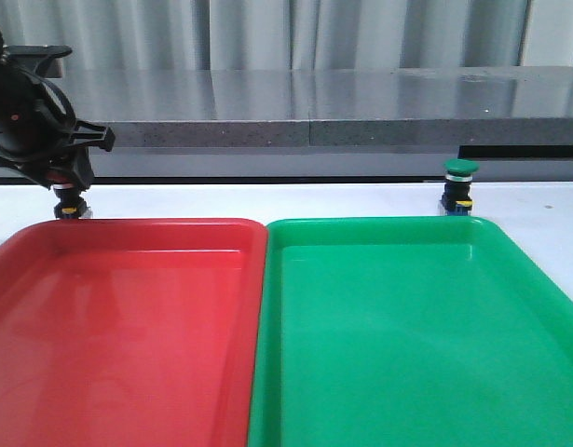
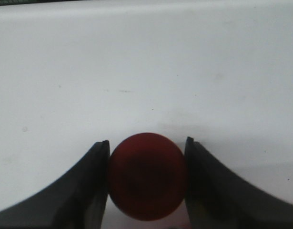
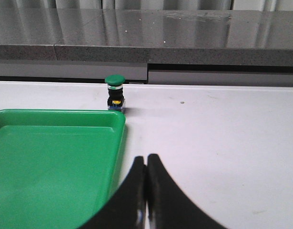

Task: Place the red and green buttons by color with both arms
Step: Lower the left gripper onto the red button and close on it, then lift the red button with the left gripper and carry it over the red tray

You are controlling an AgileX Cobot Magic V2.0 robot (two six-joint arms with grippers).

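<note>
Red comes first: the left gripper [image 2: 147, 179] is squeezed on the cap of the red button [image 2: 147, 175], which sits on the white table [image 1: 267, 197] just behind the red tray [image 1: 128, 326]. That grip lets it lift the button into the tray. The green button [image 1: 459, 186] stands behind the green tray [image 1: 407, 326]. The right gripper [image 3: 146, 191] is pinched closed on nothing, well apart from it.

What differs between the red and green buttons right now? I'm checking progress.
The red button sits between the left gripper fingers; the green button stands untouched. Red is behind the red tray, green behind the green tray. Both remain on the table, outside the trays.
</note>
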